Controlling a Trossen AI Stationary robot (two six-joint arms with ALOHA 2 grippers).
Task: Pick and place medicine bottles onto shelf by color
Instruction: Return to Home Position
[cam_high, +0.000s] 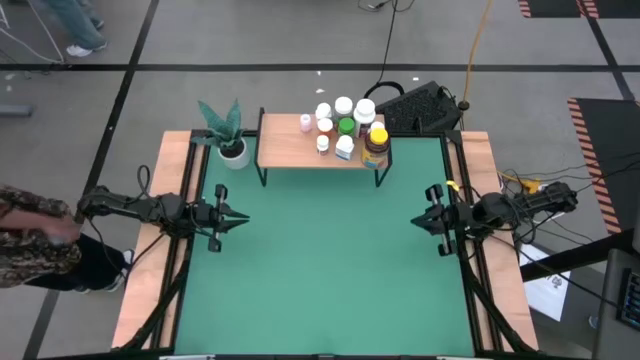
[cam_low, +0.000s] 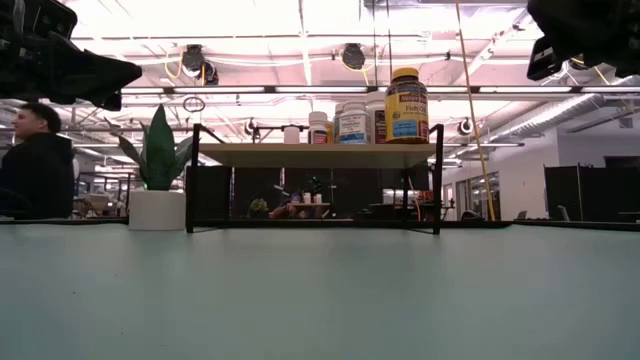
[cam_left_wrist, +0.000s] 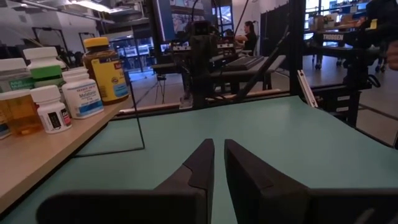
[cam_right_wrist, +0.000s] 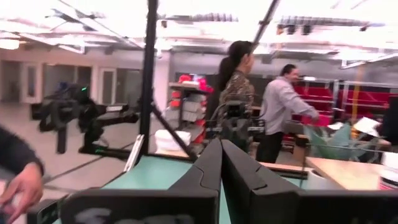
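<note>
Both my arms reach in level from opposite sides of the surface (cam_high: 330, 285), left gripper (cam_high: 245, 216) and right gripper (cam_high: 415, 222) well apart, fingers closed on nothing, the medicine bottles (cam_high: 345, 125) clustered at the shelf's (cam_high: 290, 150) right-arm end, and only the low view shows the grippers hanging high.

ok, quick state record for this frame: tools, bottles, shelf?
left tool: at left edge of table, pointing inward, shut, empty
right tool: at table's right edge, pointing inward, shut, empty
medicine bottles: all in view stand on the shelf, grouped from its middle to its right end
shelf: far side of table, left end bare
plant: beside shelf's left end
</note>
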